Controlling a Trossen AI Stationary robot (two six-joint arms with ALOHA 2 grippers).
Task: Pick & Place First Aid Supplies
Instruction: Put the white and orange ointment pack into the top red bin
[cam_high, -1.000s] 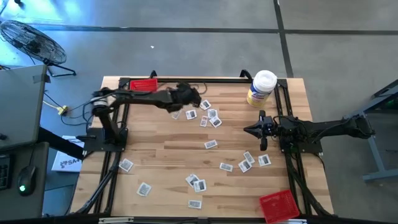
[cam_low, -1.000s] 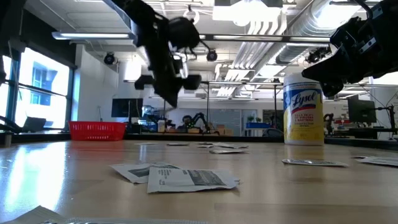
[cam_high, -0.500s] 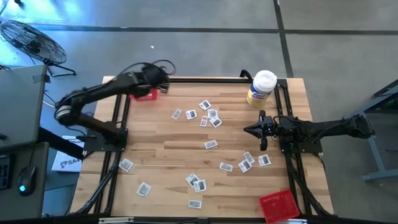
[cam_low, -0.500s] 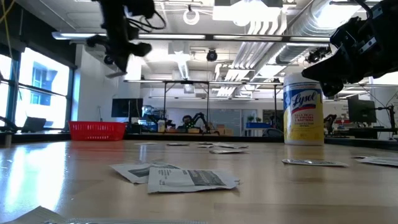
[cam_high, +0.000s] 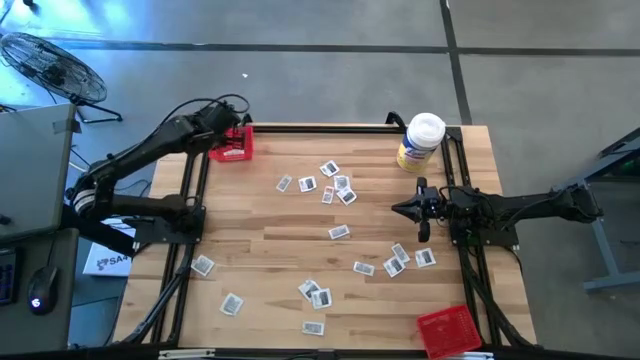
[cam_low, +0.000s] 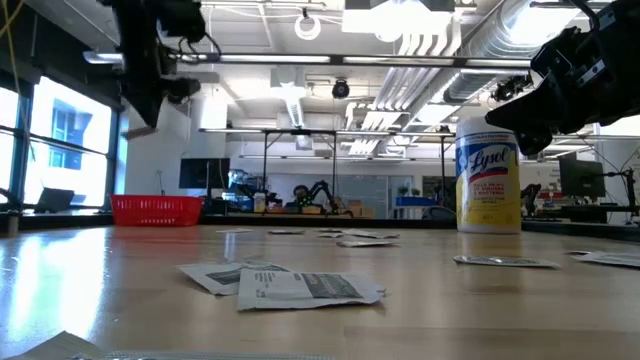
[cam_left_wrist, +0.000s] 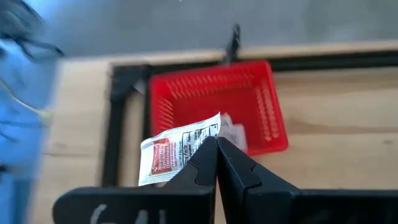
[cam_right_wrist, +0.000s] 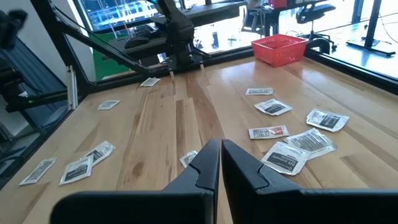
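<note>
Left wrist view: one packet (cam_left_wrist: 178, 148) is pinched in the fully closed left gripper (cam_left_wrist: 217, 144), held right above the red tray (cam_left_wrist: 217, 99) at the table's (cam_high: 270, 225) far left corner. Other packets (cam_high: 328, 182) are scattered over the wood. Right gripper (cam_high: 412, 210) is parked mid-right, jaws together, nothing gripped.

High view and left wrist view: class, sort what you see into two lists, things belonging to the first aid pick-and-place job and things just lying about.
Job:
- packet pinched in the shut left tool, above the red tray
- loose packets on the table
- second red tray

Lying about:
- wipes tub
- fan on the floor
</note>
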